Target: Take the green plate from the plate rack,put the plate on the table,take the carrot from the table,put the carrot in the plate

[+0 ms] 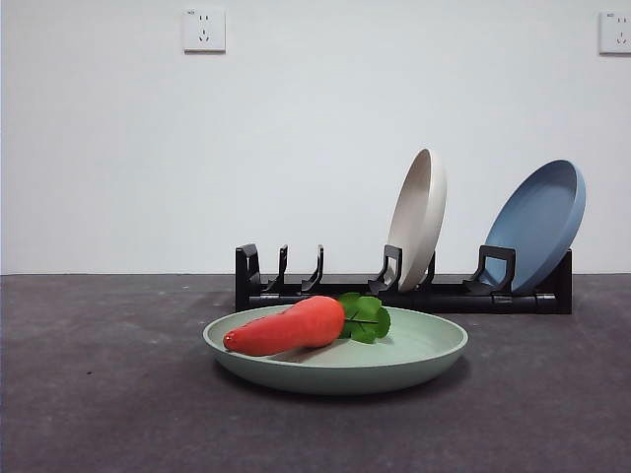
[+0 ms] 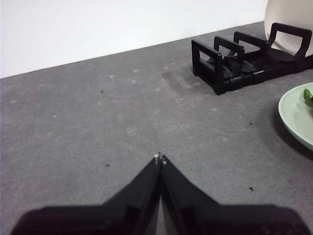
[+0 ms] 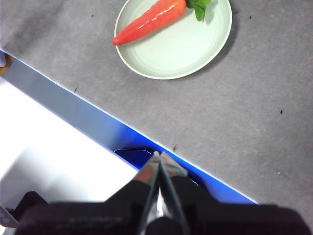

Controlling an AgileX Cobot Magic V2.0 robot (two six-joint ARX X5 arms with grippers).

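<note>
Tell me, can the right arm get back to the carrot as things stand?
Probably yes. The right gripper, jaws shut, hangs over the table's edge, and only bare table lies between it and the green plate. The carrot lies uncovered on the plate, away from the rack.

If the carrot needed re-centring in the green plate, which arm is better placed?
Probably the right. The right gripper looks at a slant down towards the carrot in the green plate; the left gripper sees only the plate's rim at its view's edge. Both are shut and empty.
</note>
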